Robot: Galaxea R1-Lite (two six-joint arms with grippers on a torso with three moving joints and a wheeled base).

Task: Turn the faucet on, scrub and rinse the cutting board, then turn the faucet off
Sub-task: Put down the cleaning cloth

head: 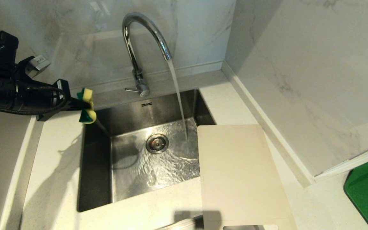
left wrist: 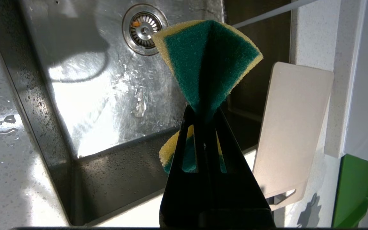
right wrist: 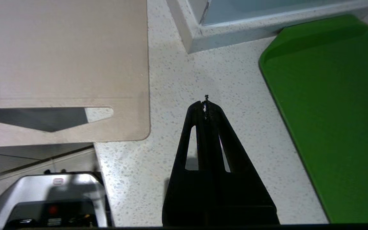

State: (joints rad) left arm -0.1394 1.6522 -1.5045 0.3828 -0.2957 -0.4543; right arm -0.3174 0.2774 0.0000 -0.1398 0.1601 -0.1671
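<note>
Two claws I see closed: left claw (head: 83, 105) pinches the sponge (head: 86, 107) beside the running faucet (head: 139, 48); right claw (right wrist: 206, 105), empty, hovers near the cutting board (right wrist: 62, 64).

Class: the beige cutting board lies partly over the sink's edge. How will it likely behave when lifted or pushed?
The cutting board looks thin and flat, so it is probably stiff but light. One edge overhangs the sink, so a push might tip it in. Water runs from the faucet; it may turn slippery once wet.

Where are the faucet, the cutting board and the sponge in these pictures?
faucet (head: 135, 64): head view, on its upright chrome neck.
cutting board (head: 235, 172): head view, middle of its flat face.
sponge (left wrist: 208, 60): left wrist view, on its green scouring side.
</note>
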